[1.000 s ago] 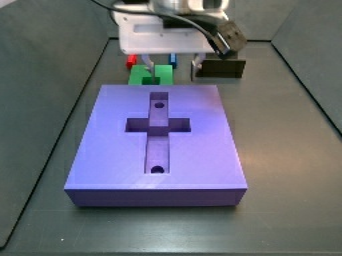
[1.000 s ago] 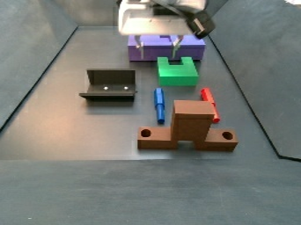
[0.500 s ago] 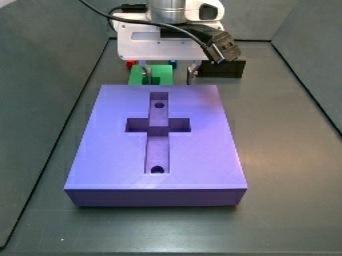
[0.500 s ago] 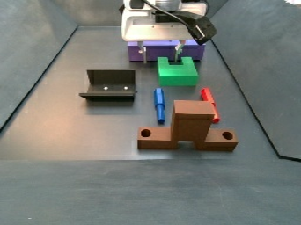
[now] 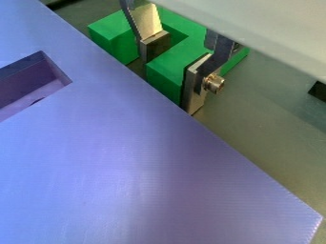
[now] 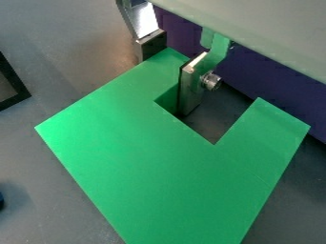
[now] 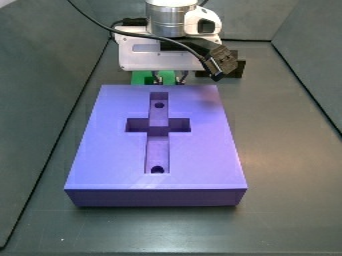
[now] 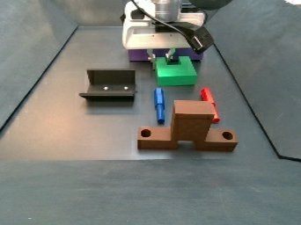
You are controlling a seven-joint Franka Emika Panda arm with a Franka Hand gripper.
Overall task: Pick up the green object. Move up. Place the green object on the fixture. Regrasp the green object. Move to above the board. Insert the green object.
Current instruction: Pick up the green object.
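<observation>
The gripper (image 6: 174, 65) is descending lower than a second ago, its fingers (image 6: 196, 81) closing on one leg of the bright green notched block (image 6: 152, 152) lying beside the purple slab (image 8: 147, 54) near the table's far edge—pickup imminent.

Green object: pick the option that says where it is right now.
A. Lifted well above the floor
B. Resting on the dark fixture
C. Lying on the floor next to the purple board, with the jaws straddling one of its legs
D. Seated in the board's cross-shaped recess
C. In a wrist view the green object lies flat beside the board, the gripper straddling one leg; the fixture stands apart.
</observation>
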